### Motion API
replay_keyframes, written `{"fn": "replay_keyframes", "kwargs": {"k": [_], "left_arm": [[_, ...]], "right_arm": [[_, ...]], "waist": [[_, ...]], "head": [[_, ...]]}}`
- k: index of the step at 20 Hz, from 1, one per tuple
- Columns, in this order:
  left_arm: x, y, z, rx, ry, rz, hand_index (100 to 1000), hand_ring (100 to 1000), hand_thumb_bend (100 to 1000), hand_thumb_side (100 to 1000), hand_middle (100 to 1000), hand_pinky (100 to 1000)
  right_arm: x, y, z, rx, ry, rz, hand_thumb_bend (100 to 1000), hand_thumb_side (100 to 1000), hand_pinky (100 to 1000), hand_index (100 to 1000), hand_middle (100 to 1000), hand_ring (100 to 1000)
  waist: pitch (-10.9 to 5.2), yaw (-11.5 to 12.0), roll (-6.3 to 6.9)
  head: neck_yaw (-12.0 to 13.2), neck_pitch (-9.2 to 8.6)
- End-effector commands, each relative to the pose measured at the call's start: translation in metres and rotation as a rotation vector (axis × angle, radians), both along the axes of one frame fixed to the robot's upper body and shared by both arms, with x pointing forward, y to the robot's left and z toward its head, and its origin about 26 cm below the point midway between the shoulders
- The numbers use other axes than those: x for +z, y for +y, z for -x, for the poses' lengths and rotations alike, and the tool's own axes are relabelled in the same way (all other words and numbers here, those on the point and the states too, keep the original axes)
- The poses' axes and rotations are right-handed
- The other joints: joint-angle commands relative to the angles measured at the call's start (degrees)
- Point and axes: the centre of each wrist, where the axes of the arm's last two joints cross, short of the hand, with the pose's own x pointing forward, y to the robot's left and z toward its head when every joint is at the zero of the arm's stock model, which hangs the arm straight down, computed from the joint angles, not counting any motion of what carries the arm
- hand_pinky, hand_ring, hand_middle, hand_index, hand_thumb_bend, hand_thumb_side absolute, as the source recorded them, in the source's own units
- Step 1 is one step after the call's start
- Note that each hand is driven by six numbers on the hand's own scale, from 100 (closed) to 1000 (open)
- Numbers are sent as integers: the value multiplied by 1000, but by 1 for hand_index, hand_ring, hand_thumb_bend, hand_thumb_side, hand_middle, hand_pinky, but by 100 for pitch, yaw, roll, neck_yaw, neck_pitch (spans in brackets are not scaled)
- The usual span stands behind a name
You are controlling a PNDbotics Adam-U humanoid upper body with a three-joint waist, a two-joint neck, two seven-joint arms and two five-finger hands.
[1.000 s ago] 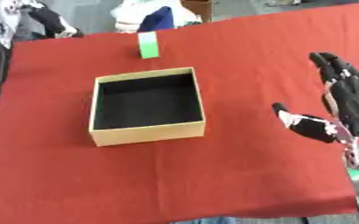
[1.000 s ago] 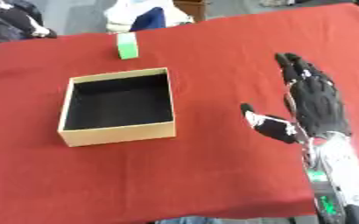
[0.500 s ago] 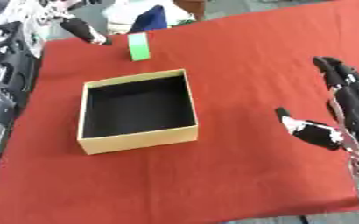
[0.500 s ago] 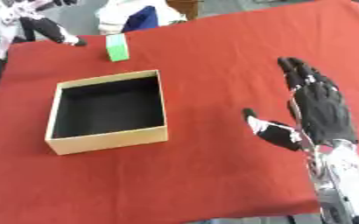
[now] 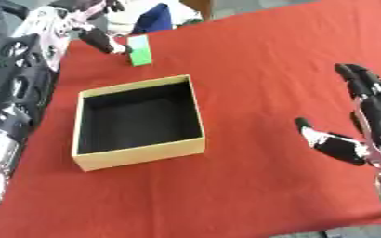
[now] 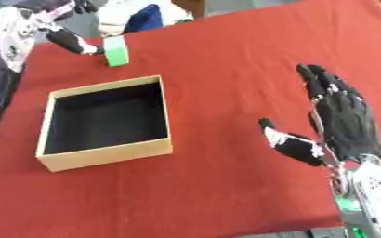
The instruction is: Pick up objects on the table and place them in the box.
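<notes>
Left arm is reaching up along the left side, past the box (image 5: 137,155), with the left hand (image 5: 86,21) at the far corner, thumb pointing toward the green block (image 5: 139,50). Right hand (image 6: 340,118) is hovering well right of the box, fingers straight, thumb sticking out.

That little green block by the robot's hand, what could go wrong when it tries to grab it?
1. The small green block stands upright at the far edge of the red tablecloth. The left hand reaches it from the side, so a nudge might tip it or push it off the back.
2. The open cardboard box sits just in front, so the left forearm might bump its rim on the way back.
</notes>
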Motion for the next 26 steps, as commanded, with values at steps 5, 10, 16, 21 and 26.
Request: {"fn": "replay_keyframes", "kwargs": {"k": [5,10,16,21,26], "left_arm": [[21,7,4,22,-73,8,885,836,570,438,811,824],[20,10,4,45,-97,10,888,838,551,429,816,824],[20,12,4,59,-113,19,887,836,537,433,814,822],[16,12,4,62,-97,25,885,834,525,437,809,820],[8,11,3,67,-82,33,869,801,437,351,769,803]], "right_arm": [[17,2,3,25,-63,-12,454,551,755,1000,900,873],[21,2,4,31,-82,-16,452,551,754,1000,898,873],[25,3,4,40,-96,-17,449,552,753,1000,897,872],[27,3,4,46,-103,-19,448,556,753,1000,896,872],[28,4,4,51,-108,-20,448,557,753,1000,896,872]], "waist": [[51,-73,19],[160,-99,59],[255,-118,97],[318,-145,113],[358,-171,118]], "head": [[38,-123],[184,-239],[527,-467],[630,-545],[671,-592]]}}
